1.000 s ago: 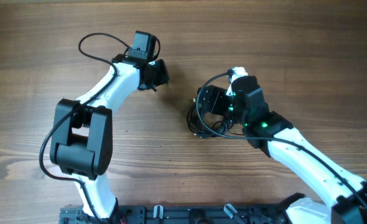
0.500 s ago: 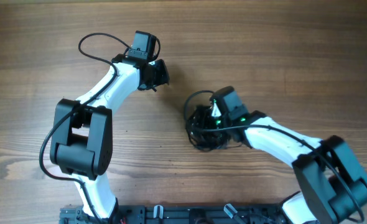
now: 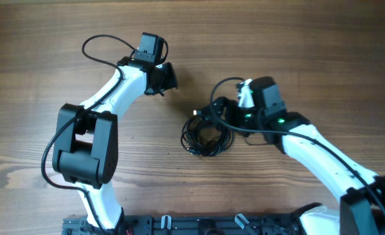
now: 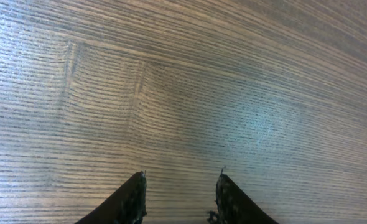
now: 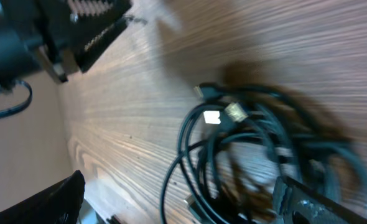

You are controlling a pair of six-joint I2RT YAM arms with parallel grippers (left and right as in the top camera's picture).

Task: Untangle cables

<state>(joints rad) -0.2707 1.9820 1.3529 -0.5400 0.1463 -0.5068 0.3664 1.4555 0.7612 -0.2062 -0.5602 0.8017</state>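
Note:
The cables (image 3: 205, 136) lie as a loose tangled coil of thin black cords on the wooden table, left of my right arm. In the right wrist view the cables (image 5: 246, 149) loop between my wide-spread fingers, with small silver plug tips (image 5: 224, 114) near the top of the coil. My right gripper (image 3: 217, 109) hovers at the coil's upper right edge, open, gripping nothing (image 5: 183, 202). My left gripper (image 3: 166, 78) is apart from the coil, up and to the left. It is open over bare wood (image 4: 180, 190).
The left arm's base link (image 3: 85, 147) stands at the left, with a thicker black arm wire (image 3: 98, 49) looping behind it. A black rail (image 3: 199, 225) runs along the front edge. In the right wrist view the left gripper's body (image 5: 78, 31) shows at top left.
My right gripper has opened wide. The cable coil has shifted left and toward the front. The left arm stays put, its jaws slightly wider.

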